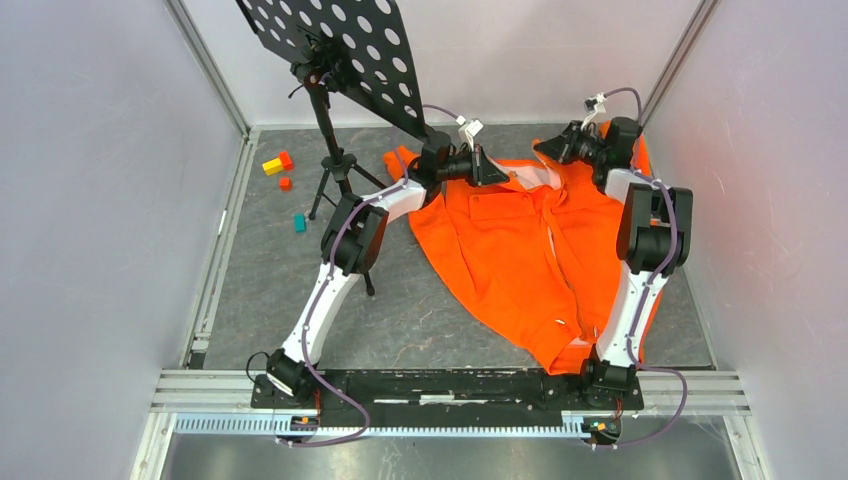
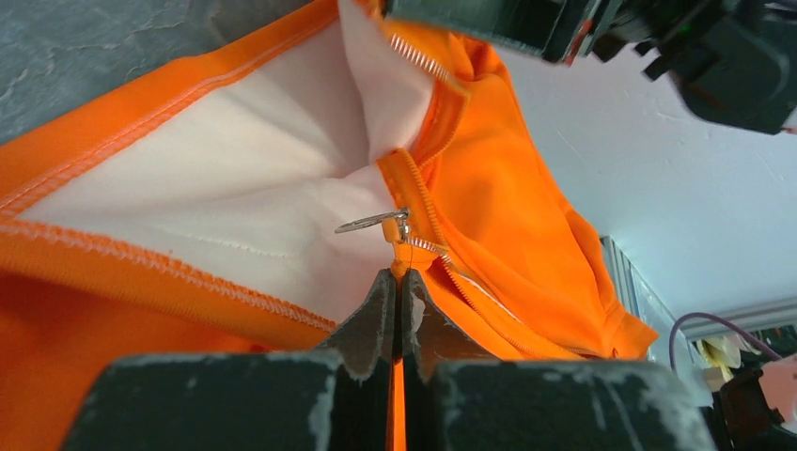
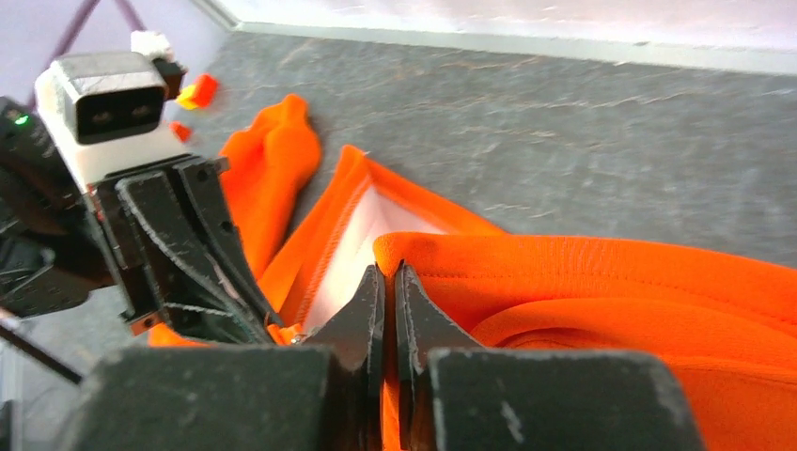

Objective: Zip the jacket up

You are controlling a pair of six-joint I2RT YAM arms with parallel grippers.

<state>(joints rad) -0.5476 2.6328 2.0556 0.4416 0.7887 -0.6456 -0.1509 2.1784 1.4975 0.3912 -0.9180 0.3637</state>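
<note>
The bright orange jacket (image 1: 520, 250) lies on the grey floor, collar at the far end, white lining showing. My left gripper (image 1: 492, 170) is at the collar, shut on the orange zipper edge (image 2: 401, 282) just below the metal slider (image 2: 402, 228), whose pull tab (image 2: 367, 223) sticks out left. The zipper teeth (image 2: 470, 282) run off to the lower right. My right gripper (image 1: 558, 148) is shut on a fold of the jacket's collar edge (image 3: 390, 274). The left gripper's fingers (image 3: 193, 254) show close by on the left in the right wrist view.
A black perforated stand plate (image 1: 340, 40) on a tripod (image 1: 335, 175) stands at the back left, next to the left arm. Small coloured blocks (image 1: 278, 163) and a teal one (image 1: 299, 222) lie left of it. Walls close in on both sides.
</note>
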